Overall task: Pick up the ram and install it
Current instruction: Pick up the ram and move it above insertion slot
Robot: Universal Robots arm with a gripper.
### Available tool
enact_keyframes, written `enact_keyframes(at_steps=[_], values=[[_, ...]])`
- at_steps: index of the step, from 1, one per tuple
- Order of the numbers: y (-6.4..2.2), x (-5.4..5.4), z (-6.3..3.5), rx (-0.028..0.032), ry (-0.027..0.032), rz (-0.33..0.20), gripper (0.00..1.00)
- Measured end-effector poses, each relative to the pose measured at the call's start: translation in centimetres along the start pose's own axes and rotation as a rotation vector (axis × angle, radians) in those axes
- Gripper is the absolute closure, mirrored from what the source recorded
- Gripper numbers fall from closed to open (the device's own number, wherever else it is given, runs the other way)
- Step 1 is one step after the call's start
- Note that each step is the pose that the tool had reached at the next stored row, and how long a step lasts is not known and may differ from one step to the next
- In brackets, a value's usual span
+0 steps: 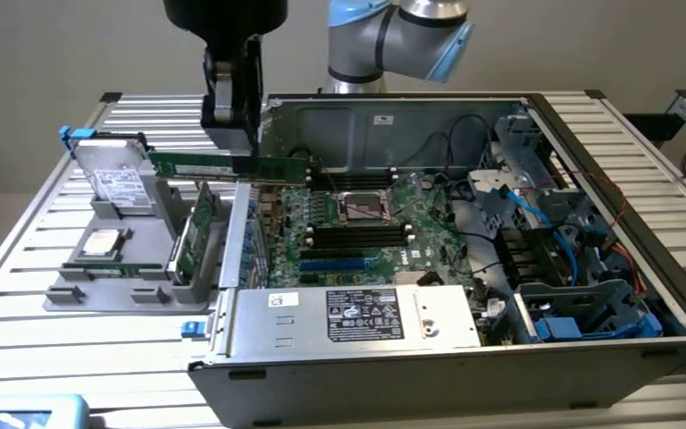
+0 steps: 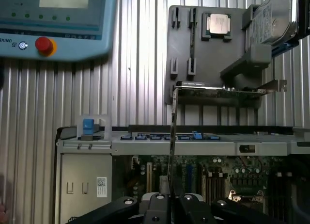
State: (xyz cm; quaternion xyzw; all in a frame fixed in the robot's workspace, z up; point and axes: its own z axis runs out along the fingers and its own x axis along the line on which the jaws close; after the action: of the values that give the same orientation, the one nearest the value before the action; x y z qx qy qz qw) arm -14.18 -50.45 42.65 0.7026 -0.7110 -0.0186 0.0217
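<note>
Gripper (image 2: 172,207) closed on ram (image 2: 173,132), edge-on from wrist, broadside over computer case (image 1: 439,366) edge in exterior view

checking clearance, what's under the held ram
Under the ram: the green card in the grey holder, the case wall and the motherboard. The thin strip directly beneath the stick is covered.

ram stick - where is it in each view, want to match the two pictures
Exterior view: the ram is held level in the claw, over the edge of the computer case that faces the grey tray.
Wrist view: the ram is seen edge-on, a thin strip running from the claw toward the grey tray.
Shared landmark: the grey tray.
</note>
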Motion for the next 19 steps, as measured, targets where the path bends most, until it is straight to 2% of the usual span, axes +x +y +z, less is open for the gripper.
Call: enact_keyframes(at_steps=[10, 16, 19], values=[[-4.54, -0.3, -0.05, 0.0000, 0.0000, 0.000, 0.86], [-7.28, -1.0, 0.55, -0.0001, 0.0024, 0.000, 0.86], [-8.53, -1.7, 0.98, 0.0000, 0.0041, 0.000, 0.86]])
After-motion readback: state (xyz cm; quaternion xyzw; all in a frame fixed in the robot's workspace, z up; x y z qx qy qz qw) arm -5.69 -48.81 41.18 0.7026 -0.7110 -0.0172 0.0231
